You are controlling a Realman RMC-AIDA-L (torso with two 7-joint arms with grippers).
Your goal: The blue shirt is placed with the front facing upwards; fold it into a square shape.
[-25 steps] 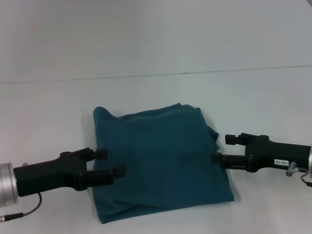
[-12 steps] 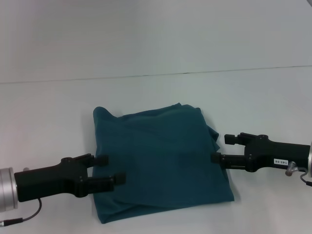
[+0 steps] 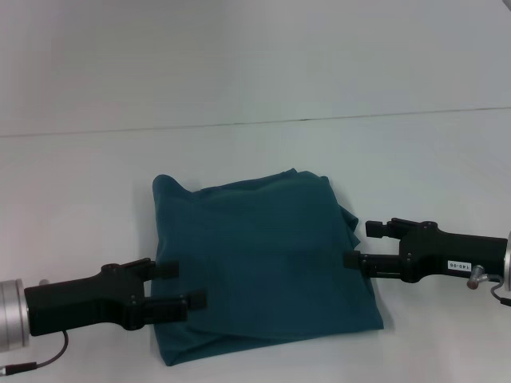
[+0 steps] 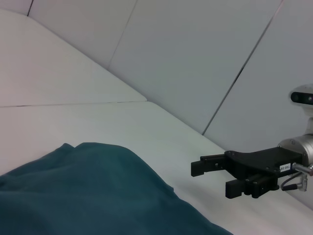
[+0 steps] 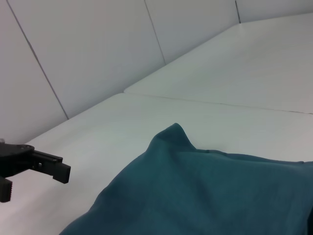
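The left tool (image 3: 183,284) is seen with its fingers spread over the blue shirt's (image 3: 263,263) near left edge, pinching nothing. The right tool (image 3: 362,244) is likewise spread, its fingers set at the shirt's right edge. Between the two tools, the teal-blue shirt is laid folded into a rough square on the white worktop (image 3: 80,191).

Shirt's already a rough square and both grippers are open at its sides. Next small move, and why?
Probably back both arms straight out sideways. The dark teal-blue cotton shirt already lies folded in a rough square on the white table. The left gripper is open, its fingertips over the shirt's left edge; the right gripper is open at the right edge. Neither holds cloth, so retreating should not disturb the fold.
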